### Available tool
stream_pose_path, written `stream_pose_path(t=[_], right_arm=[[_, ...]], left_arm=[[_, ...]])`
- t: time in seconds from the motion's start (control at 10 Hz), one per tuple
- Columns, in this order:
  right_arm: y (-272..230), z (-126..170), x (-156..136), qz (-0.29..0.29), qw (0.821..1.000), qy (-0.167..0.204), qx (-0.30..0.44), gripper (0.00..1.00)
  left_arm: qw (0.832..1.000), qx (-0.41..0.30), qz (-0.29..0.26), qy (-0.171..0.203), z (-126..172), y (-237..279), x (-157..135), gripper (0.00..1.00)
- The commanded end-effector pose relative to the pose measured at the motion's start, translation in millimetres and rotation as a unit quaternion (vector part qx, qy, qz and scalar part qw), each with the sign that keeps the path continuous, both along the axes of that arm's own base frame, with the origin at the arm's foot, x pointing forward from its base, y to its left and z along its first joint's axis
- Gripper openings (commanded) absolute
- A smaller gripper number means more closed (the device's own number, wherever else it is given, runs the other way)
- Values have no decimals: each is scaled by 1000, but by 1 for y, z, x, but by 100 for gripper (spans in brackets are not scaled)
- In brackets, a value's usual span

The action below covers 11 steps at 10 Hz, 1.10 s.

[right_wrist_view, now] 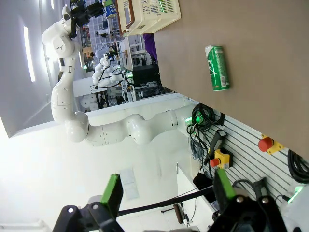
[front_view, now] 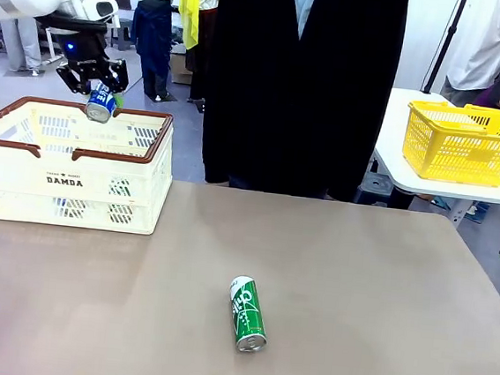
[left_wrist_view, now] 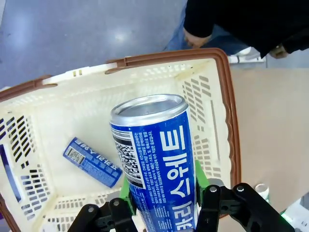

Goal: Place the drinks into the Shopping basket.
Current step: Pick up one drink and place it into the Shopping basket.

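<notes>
Front view: the left gripper [front_view: 100,95] hangs over the far rim of the Shopping basket [front_view: 22,158], its fingers closed on the blue can [front_view: 101,103], which is tilted and held above the basket's opening. The step in hand looks like the drop-off of this later drink. The next move calls for lowering a little inside the walls and letting go so the can does not bounce on the rim. The green can [front_view: 247,314] lies on its side on the desk [front_view: 381,298], well apart from the basket, nearer the robot's edge; it is not yet placed. Black "DAMDA" lettering reads on the basket's front, with a smaller line above it too fine to read. A yellow mesh basket [front_view: 467,142] sits on a side table at the right.

Left wrist view: the green pads [left_wrist_view: 124,189] clamp the blue can [left_wrist_view: 157,159] on both sides. White Korean lettering runs along it, beside a block of fine print and a code square I cannot read. Below, on the floor of the Shopping basket [left_wrist_view: 227,111], lies another blue can [left_wrist_view: 92,162] with white print, illegible here.

Right wrist view: the right gripper [right_wrist_view: 165,193] stands wide apart and holds nothing. The green can [right_wrist_view: 218,67] lies on the desk far off, its white print unreadable, and the Shopping basket [right_wrist_view: 154,12] shows at the top.
</notes>
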State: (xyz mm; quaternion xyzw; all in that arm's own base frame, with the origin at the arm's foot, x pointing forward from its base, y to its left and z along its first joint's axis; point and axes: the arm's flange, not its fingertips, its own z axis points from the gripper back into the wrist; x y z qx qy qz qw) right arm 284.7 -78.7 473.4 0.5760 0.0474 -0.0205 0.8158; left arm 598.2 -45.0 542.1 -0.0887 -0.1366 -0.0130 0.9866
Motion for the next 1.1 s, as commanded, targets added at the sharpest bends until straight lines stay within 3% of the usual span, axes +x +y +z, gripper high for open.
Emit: stream_pose_path(t=[0.0, 0.2, 0.3, 1.0], right_arm=[[1, 6, 0, -3, 1000, 6, 7, 100], [1, 6, 0, -3, 1000, 6, 7, 100], [1, 6, 0, -3, 1000, 6, 7, 100], [1, 6, 0, -3, 1000, 6, 7, 100]], left_arm=[[1000, 10, -16, 22, -27, -4, 0, 0], [999, 5, -18, 36, -57, -5, -9, 0], [999, 6, 13, 35, -68, -3, -9, 0], [990, 29, 43, 131, -150, 14, 10, 0]])
